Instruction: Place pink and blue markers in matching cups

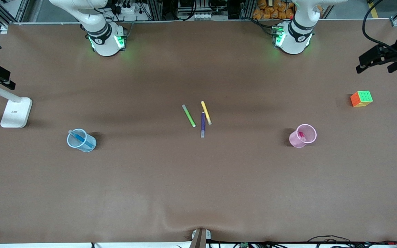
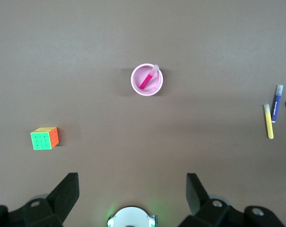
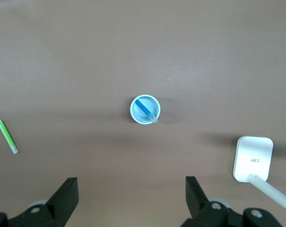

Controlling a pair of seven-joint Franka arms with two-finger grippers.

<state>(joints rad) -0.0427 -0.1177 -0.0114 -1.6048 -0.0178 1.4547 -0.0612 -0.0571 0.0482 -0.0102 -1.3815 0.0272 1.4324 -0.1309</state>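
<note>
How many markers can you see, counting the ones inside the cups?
5. The blue marker is in the blue cup, the pink marker in the pink cup. The green marker, yellow marker and purple marker lie mid-table.

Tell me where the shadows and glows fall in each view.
Front view: green glow on the table beside both arm bases; the blue cup and pink cup each cast a short dark shadow. Left wrist view: even light, faint shadow beside the Rubik's cube. Right wrist view: soft shadow beside the lamp base.
</note>
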